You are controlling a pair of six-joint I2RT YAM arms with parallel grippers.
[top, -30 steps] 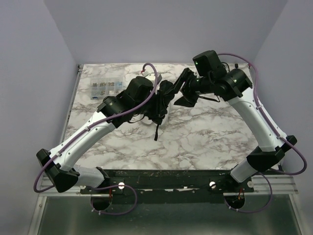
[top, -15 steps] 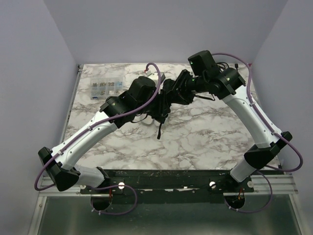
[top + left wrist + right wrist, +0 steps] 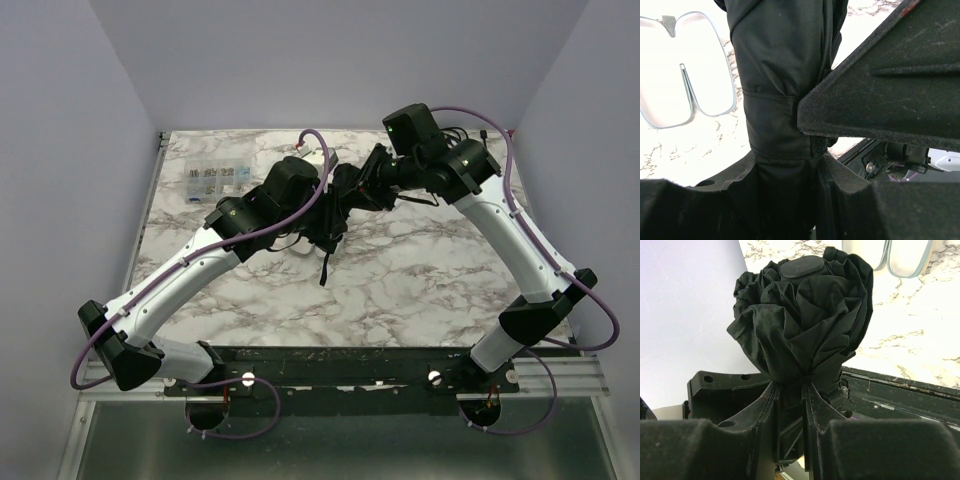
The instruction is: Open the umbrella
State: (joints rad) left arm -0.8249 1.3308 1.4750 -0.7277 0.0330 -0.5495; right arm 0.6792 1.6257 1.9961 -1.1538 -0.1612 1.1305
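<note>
The left gripper (image 3: pixel 785 167) clamps the furled umbrella (image 3: pixel 775 60) mid-bundle, held above the table (image 3: pixel 420 290) centre. At its 2 o'clock, the right gripper (image 3: pixel 790 405) has just pinched the umbrella's bunched top, likely setting up a two-handed pull.

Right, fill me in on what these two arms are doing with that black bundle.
Both arms are holding a folded black umbrella up over the marble table. The left hand is clamped on the wrapped fabric partway along its length. The right hand is closed around the bunched canopy just behind the round top cap. The canopy is folded and tightly gathered, so the umbrella has not been opened yet.
</note>
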